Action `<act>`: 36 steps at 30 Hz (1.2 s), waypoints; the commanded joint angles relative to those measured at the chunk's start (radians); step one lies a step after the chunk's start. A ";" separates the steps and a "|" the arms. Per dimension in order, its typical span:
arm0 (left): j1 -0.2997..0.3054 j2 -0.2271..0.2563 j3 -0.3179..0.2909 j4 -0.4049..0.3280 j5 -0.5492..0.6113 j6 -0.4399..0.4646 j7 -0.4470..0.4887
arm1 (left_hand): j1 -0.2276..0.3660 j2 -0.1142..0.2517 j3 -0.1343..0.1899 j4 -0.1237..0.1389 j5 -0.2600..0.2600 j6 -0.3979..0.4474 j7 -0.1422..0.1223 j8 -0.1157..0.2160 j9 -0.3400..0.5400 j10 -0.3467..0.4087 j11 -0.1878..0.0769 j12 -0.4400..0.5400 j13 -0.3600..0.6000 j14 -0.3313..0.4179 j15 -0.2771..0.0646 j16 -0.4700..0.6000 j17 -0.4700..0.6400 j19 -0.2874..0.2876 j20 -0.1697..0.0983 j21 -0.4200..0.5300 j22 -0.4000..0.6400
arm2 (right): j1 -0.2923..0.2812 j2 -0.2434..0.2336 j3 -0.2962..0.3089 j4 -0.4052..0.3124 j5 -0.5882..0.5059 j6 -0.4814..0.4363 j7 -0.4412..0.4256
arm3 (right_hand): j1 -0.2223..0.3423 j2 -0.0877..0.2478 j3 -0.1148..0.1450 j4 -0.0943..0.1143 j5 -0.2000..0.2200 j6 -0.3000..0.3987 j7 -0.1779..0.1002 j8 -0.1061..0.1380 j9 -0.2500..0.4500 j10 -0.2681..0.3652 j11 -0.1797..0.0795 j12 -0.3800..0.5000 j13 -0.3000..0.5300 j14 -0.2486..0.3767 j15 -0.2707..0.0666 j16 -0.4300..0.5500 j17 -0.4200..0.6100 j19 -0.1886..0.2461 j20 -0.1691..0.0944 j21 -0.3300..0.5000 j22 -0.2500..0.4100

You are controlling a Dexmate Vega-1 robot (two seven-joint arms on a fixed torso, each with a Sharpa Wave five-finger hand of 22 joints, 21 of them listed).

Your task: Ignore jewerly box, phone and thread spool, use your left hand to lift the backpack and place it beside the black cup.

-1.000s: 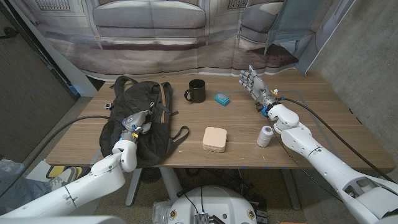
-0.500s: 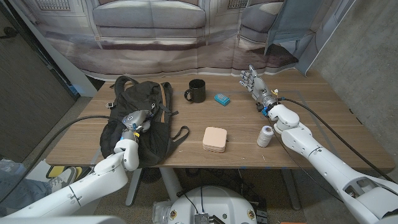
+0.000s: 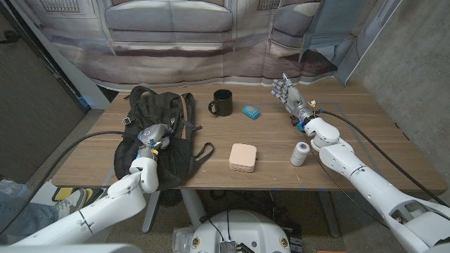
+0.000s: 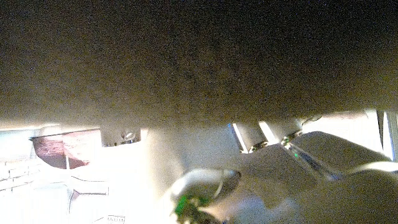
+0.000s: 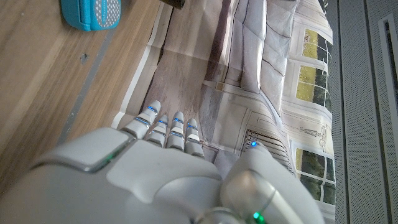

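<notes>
The black backpack (image 3: 172,151) lies on the left part of the wooden table (image 3: 365,133), straps spread toward the middle. My left hand (image 3: 150,136) sits on top of it, fingers down in the fabric; whether they grip it I cannot tell. In the left wrist view dark blurred backpack fabric (image 4: 199,56) hangs close over my left hand (image 4: 205,193). The black cup (image 3: 221,102) stands upright at the back middle, apart from the pack. My right hand (image 3: 287,93) stands at the back right with straight, spread fingers, holding nothing; it also appears as the right hand (image 5: 161,168).
A blue phone (image 3: 251,111) lies right of the cup, seen too as the phone (image 5: 91,14). A pinkish jewelry box (image 3: 243,157) sits near the front edge, and a white thread spool (image 3: 300,152) stands by my right forearm. Bare wood lies between backpack and cup.
</notes>
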 commanded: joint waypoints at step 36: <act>0.033 0.039 -0.088 -0.092 -0.023 0.029 0.003 | -0.033 -0.013 -0.031 0.028 0.008 0.027 0.003 0.010 0.000 0.041 -0.008 0.009 0.046 0.106 -0.135 -0.021 0.033 0.085 -0.121 0.076 0.015 | 0.002 0.009 -0.003 -0.017 -0.003 0.004 -0.008 | 0.011 0.011 -0.011 0.000 -0.006 0.008 0.002 -0.001 0.004 0.010 0.001 0.000 0.004 0.011 0.004 -0.004 0.006 0.004 0.002 -0.003 0.005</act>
